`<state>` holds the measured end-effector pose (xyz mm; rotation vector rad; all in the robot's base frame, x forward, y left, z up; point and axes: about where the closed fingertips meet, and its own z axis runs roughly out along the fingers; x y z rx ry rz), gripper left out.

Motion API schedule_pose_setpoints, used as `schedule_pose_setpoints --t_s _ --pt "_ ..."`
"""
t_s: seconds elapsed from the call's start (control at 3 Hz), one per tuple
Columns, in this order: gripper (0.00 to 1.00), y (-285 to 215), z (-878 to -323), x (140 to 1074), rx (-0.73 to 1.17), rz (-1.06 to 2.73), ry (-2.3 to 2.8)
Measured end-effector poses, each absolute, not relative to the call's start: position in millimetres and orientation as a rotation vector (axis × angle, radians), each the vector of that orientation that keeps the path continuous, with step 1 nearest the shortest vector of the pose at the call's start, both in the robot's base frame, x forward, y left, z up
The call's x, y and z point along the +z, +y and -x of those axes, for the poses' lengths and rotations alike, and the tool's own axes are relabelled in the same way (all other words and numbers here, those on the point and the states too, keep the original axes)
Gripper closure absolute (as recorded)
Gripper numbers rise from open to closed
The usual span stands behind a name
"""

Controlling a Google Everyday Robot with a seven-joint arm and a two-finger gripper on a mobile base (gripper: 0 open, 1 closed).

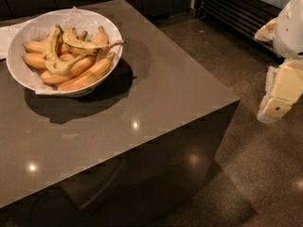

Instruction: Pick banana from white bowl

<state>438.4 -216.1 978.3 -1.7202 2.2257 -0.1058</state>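
The white bowl [28, 82] stands on the far left of the grey-brown counter and is lined with white paper. It holds several bananas. The banana [87, 47], slim and dull yellow with dark streaks, lies on top of the pile, its long thin stem pointing right over the rim. A strongly curved pale yellow-green banana [53, 56] lies to its left, over plumper orange-yellow bananas [85, 74]. My gripper [277, 103] hangs at the right edge of the camera view, off the counter, over the floor and far right of the bowl.
The counter [156, 93] ends in a corner at the right, with a sheer front face below. Beyond it is speckled dark floor [265, 174]. A dark grille or appliance front [232, 8] runs along the back right. White paper [5, 37] lies left of the bowl.
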Motion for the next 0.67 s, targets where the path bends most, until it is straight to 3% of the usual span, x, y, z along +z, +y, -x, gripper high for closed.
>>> schedule_pose_setpoints --t_s 0.67 --pt "0.00 -212.6 -440.6 981.7 -0.100 1.686 2.225"
